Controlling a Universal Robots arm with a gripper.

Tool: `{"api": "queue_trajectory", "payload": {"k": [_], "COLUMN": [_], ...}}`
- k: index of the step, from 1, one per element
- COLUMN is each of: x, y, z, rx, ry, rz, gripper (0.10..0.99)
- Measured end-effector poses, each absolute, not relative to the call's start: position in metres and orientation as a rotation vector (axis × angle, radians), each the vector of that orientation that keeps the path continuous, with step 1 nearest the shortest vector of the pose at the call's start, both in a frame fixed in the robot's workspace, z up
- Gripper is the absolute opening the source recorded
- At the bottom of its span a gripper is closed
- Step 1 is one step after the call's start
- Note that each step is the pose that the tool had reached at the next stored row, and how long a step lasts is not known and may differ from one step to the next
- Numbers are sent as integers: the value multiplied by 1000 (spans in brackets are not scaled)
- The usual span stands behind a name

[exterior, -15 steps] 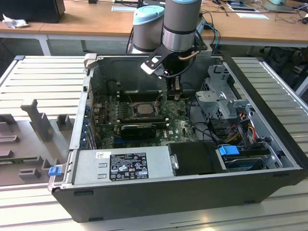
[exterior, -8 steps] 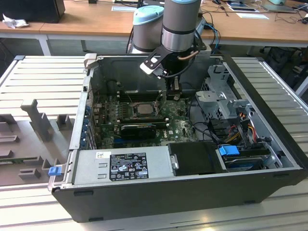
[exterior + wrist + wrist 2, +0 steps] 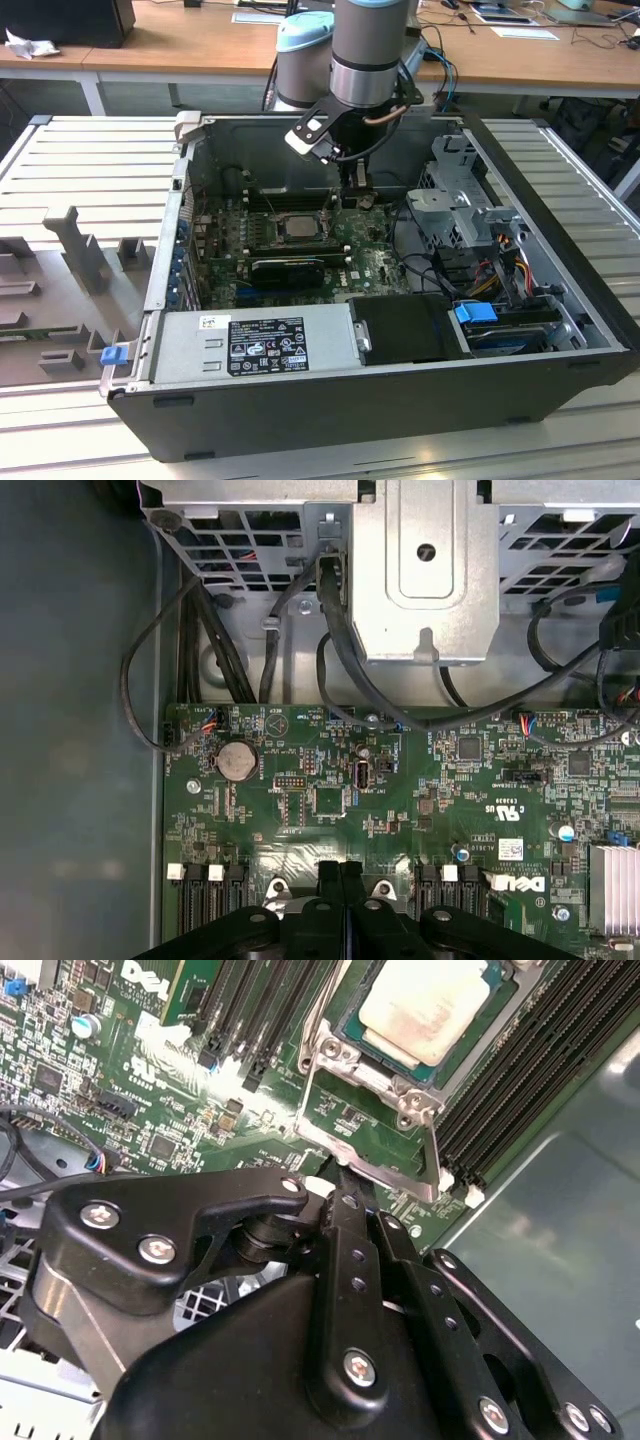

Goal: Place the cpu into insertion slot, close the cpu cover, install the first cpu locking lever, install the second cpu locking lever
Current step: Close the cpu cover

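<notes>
The cpu (image 3: 425, 1005) lies flat in its socket on the green motherboard, its pale metal top showing; it sits mid-board in the exterior view (image 3: 297, 225). The cpu cover (image 3: 372, 1125), a grey frame plate with a square opening, stands swung up off the socket beside the chip. My gripper (image 3: 338, 1182) is shut, its black fingertips pressed together right at the cover's free edge. Those fingertips (image 3: 328, 875) also hang over the board in the first wrist view. From outside, the gripper (image 3: 356, 188) reaches down into the case just to the exterior view's right of the socket.
Memory slots (image 3: 520, 1070) flank the socket. A metal drive cage (image 3: 425, 570) with black cables (image 3: 340, 660) stands close to the gripper. The power supply (image 3: 255, 345) and case walls (image 3: 560, 200) hem in the board. A grey tray (image 3: 60, 290) lies outside at the exterior view's left.
</notes>
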State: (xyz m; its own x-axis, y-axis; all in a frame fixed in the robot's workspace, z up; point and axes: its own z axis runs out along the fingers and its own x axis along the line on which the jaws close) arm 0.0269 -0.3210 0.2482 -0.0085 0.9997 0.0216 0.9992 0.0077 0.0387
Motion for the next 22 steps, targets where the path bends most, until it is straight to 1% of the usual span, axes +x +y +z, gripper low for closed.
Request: {"api": "queue_trajectory", "payload": {"k": [22], "x": [-4], "y": [-321], "z": [247], "rx": [2204], "ry": [2221], "rz": [67], "gripper": [106]}}
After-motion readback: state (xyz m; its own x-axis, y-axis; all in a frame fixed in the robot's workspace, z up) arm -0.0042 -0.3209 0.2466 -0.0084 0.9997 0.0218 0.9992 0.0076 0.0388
